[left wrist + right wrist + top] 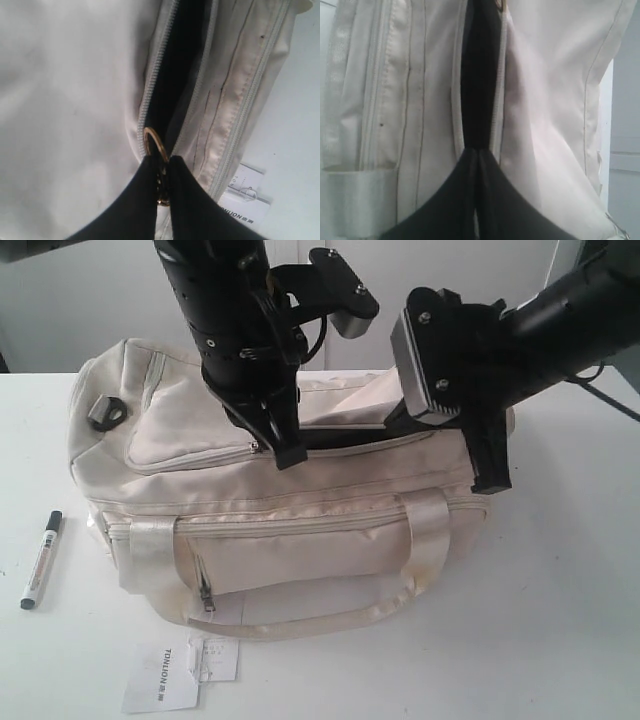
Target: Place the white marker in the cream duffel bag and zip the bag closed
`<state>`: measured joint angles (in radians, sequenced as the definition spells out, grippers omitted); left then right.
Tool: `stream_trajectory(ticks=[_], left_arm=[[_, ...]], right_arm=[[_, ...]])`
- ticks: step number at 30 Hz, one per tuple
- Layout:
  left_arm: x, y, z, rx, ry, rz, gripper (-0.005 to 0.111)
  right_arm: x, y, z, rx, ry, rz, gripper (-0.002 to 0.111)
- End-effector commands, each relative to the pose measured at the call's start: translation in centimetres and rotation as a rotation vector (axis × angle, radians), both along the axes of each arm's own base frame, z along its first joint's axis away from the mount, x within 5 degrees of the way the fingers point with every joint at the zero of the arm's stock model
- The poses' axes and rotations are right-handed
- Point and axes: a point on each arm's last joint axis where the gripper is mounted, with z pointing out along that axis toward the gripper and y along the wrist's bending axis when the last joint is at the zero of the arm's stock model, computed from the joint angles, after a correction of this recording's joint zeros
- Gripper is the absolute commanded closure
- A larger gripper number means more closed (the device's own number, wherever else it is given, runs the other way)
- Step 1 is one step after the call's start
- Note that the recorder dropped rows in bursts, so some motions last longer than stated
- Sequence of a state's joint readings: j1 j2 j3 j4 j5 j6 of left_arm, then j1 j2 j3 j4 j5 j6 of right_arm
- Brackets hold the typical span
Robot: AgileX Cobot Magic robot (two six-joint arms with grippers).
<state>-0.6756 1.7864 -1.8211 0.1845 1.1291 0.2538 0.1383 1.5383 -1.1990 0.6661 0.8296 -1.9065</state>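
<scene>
Cream duffel bag point(300, 530), zip point(365, 438) gaping on black lining point(175, 75).
Hangtag point(165, 678): "TONLION"; left gripper point(162, 161) pinches gold zip ring point(155, 142), right gripper point(478, 152) pressed together.

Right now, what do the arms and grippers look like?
The left arm and right arm are black tubes. Grey-faced camera blocks sit at the wrists. The left gripper and right gripper have black tapering fingers. A thin black cable trails.

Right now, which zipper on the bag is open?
The top zipper of the bag: it gapes, showing black lining. The front pocket zippers lie closed.
</scene>
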Motion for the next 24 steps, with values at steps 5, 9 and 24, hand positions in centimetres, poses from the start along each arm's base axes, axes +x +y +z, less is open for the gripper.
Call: stream_trajectory(ticks=[5, 9, 24], left_arm=[[-0.8, 0.9, 0.5, 0.066, 0.032, 0.027, 0.107], [-0.8, 0.8, 0.5, 0.062, 0.035, 0.026, 0.107], [-0.9, 0.8, 0.5, 0.059, 0.04, 0.025, 0.107]], right_arm=[[-1.0, -1.9, 0.6, 0.013, 0.068, -0.009, 0.108], [-1.0, -1.5, 0.9, 0.086, 0.073, -0.022, 0.097], [3.2, -1.3, -3.2, 0.109, 0.023, -0.078, 0.045]])
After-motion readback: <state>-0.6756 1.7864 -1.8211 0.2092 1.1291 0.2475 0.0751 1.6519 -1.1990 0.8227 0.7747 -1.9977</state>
